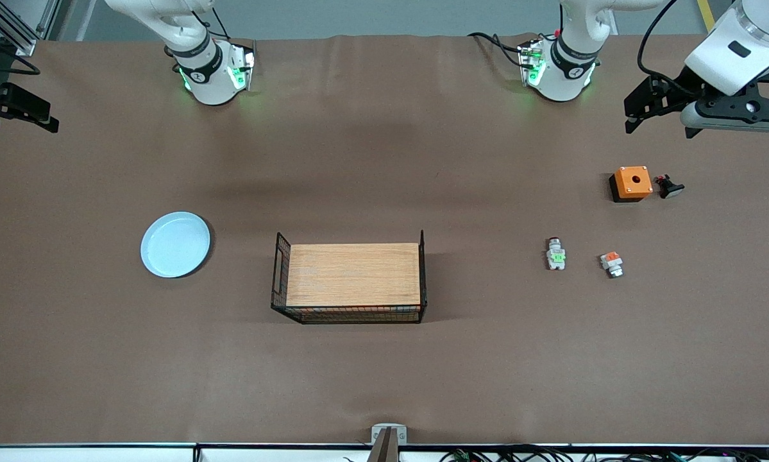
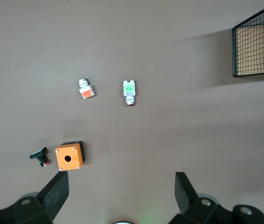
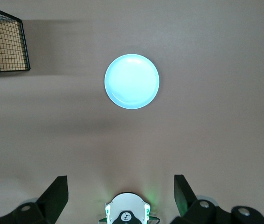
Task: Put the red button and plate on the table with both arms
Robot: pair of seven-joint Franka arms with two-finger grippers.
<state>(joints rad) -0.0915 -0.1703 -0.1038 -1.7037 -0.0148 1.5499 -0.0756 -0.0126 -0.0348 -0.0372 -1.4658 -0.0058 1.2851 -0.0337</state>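
Observation:
The red button [image 1: 556, 255] [image 2: 130, 92], a tiny white unit with a green block, lies on the brown table [image 1: 384, 160] toward the left arm's end. My left gripper [image 1: 659, 127] [image 2: 121, 179] hangs open and empty high over the table near the orange box. The pale-blue plate [image 1: 175, 244] [image 3: 132, 81] rests flat on the table toward the right arm's end. At the table's edge on that end, my right gripper [image 1: 18, 122] [image 3: 120, 182] hovers open and empty, well apart from the plate.
A wooden-topped black wire rack [image 1: 352, 276] [image 2: 258, 44] [image 3: 3, 44] stands mid-table. An orange box with a hole [image 1: 632, 182] [image 2: 69, 156], a small black part [image 1: 668, 186] [image 2: 40, 156] and an orange-red button unit [image 1: 611, 263] [image 2: 86, 88] lie near the red button.

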